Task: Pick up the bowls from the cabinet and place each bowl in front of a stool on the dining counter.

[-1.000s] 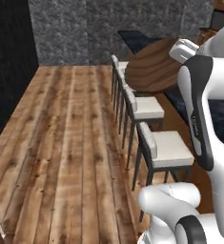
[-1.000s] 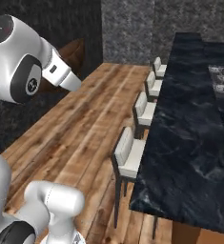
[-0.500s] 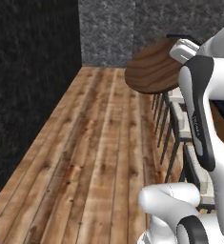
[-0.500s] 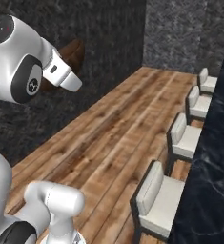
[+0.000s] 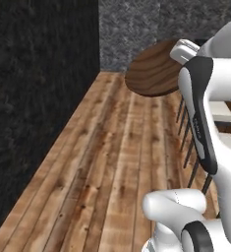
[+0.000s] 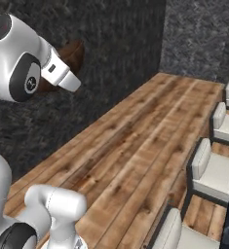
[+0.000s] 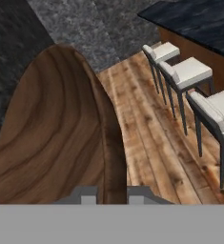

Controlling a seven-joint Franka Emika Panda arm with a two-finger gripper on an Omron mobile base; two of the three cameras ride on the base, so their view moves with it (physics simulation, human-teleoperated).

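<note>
A dark brown wooden bowl (image 7: 61,128) is held up in the air on its edge, its rim clamped in my gripper (image 7: 111,193), which is shut on it. From the left base view the bowl (image 5: 154,69) hangs to the left of the white hand (image 5: 185,50); from the right base view the bowl (image 6: 71,54) shows behind the hand (image 6: 61,74). The black marbled dining counter (image 7: 199,19) lies far off at the upper right of the hand view, with white stools (image 7: 194,71) lined up before it. The cabinet is out of view.
A wooden plank floor (image 6: 135,146) runs ahead between a dark stone wall (image 5: 38,98) on the left and the row of white stools (image 6: 211,170) on the right. A grey stone wall (image 5: 129,29) closes the far end.
The whole picture has shifted: the base has turned, so the stools slid to the right and the dark wall came in on the left. The bowl stays in the shut gripper.
</note>
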